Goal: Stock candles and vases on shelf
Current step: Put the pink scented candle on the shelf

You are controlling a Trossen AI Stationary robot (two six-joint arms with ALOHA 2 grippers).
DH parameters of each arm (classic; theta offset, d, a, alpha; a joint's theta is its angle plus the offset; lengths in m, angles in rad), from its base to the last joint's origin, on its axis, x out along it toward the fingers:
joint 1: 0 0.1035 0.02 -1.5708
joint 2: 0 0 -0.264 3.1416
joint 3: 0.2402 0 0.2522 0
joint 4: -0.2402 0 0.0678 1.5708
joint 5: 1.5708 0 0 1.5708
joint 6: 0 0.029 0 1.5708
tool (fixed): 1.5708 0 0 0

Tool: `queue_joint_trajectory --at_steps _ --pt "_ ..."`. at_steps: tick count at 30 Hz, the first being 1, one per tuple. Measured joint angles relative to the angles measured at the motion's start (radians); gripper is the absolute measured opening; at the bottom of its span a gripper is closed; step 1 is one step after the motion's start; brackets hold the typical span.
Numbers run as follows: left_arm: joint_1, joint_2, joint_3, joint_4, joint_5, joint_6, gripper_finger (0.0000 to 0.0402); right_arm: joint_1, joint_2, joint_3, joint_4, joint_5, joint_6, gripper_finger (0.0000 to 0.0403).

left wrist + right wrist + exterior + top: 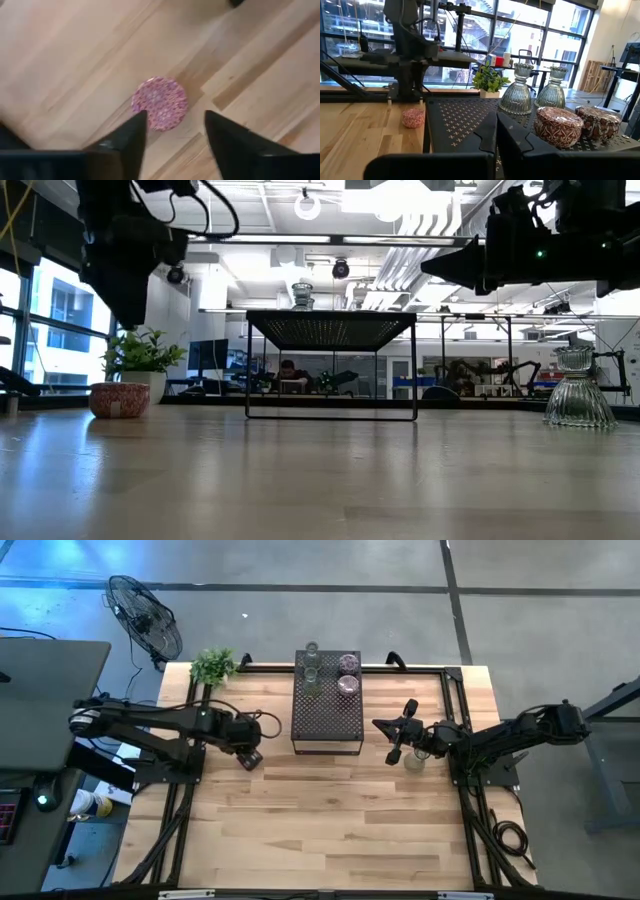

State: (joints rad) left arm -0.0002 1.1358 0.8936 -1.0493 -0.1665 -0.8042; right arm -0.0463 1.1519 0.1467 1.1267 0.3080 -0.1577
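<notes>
One pink speckled candle [160,103] stands on the bare table, left of the shelf [327,710]; it also shows as candle [119,399] and candle [413,118]. My left gripper [175,120] hangs open above it, pointing steeply down, touching nothing. On the black perforated shelf top stand two clear vases [517,95] [551,93] and two candles [558,125] [598,121]. A third vase [580,390] stands on the table right of the shelf, under my right arm. My right gripper [496,131] is shut, level, and faces the shelf.
A potted green plant [213,665] stands at the far left corner of the table. A floor fan [145,615] stands beyond the table's far left. The near half of the wooden table [320,830] is bare board.
</notes>
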Motion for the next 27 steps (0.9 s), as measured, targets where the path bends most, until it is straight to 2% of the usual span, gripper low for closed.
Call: queue_joint_trajectory --at_steps 5,9,14,21,27 --pt "0.0 0.069 0.0 0.018 -0.002 -0.037 0.0302 0.0 0.0 0.0 0.0 -0.003 0.0 0.0" --pt "0.0 0.147 0.0 0.044 0.02 0.011 0.0346 0.0 0.0 0.0 0.0 -0.003 0.0 0.0" --pt "0.001 0.194 -0.011 0.043 0.02 0.059 0.0353 0.0 0.0 0.0 0.0 -0.006 0.0 0.0" --pt "0.068 0.184 -0.169 0.189 0.094 0.06 0.0353 0.001 0.0 0.0 0.005 -0.027 0.001 0.0" --pt "0.102 0.184 -0.213 0.262 0.103 0.084 0.0353 0.001 0.0 0.0 0.008 -0.027 0.001 0.0"
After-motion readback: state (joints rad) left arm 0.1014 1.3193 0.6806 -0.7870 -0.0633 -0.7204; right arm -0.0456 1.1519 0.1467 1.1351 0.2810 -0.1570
